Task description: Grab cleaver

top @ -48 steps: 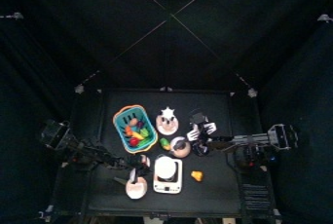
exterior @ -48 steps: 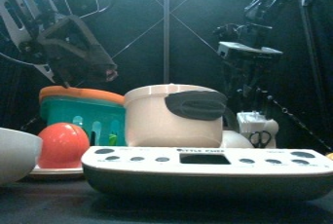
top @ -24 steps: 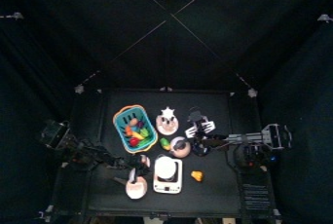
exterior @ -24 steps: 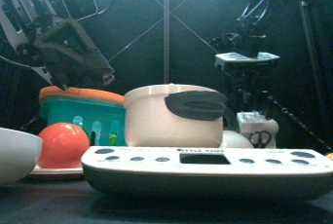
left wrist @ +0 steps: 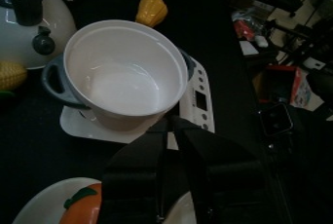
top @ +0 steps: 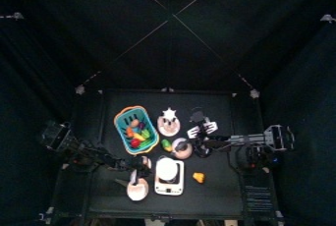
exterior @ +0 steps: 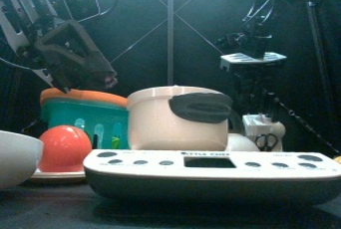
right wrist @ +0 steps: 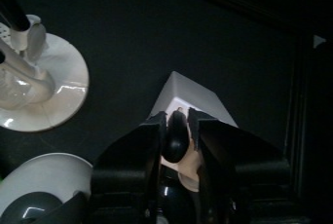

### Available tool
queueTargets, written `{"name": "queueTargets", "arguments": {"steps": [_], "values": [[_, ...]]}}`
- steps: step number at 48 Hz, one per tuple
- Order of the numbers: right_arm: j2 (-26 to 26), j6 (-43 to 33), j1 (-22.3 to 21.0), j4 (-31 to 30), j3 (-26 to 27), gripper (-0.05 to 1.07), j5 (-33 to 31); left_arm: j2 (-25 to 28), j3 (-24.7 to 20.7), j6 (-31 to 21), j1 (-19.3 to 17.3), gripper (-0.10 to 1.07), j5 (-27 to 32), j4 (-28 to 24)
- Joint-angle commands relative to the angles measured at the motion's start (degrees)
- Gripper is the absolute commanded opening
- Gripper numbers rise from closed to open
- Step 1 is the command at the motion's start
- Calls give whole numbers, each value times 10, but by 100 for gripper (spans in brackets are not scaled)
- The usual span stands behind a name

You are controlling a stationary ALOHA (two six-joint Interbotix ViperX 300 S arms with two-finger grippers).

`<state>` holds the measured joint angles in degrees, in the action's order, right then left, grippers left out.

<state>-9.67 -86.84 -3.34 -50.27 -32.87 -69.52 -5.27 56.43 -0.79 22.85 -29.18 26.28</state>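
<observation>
Your right arm is reaching in from the right side of the table, wrist bent so the right gripper [right wrist: 173, 150] is pointing down at the cleaver [right wrist: 196, 101]. The cleaver is standing in a white knife block on the black table [right wrist: 169, 33], right of the middle, the block's pale side showing just beyond the fingertips and the cleaver's handle end sitting between the two jaws. Those jaws are standing close on either side of it, but you cannot tell whether they are actually gripping. A white plate [right wrist: 46, 87] is lying just beside the cleaver.

Your left arm is hanging over the near-left part of the table, bent and tilted downward. Its left gripper [left wrist: 173, 160] is standing partly open with nothing in it, hovering beside a white pot [left wrist: 120, 72] that is sitting on the white scale [left wrist: 196, 87].
</observation>
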Motion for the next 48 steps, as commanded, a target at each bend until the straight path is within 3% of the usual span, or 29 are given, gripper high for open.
{"name": "queueTargets", "arguments": {"steps": [1, 34, 41, 48], "values": [[-6, 0, 0, -9, 14, 63, -7, -2, -6, 2, 0, 57, -5, 0], [-2, 4, 1, -25, 32, 58, 2, -1, -4, 1, 1, 57, -5, 0], [7, 4, 1, -25, 22, 62, 11, -2, -4, 1, 0, 57, -5, 1], [11, -1, 4, -19, 18, 76, 14, -1, -4, 1, 1, 57, -5, 1]]}}
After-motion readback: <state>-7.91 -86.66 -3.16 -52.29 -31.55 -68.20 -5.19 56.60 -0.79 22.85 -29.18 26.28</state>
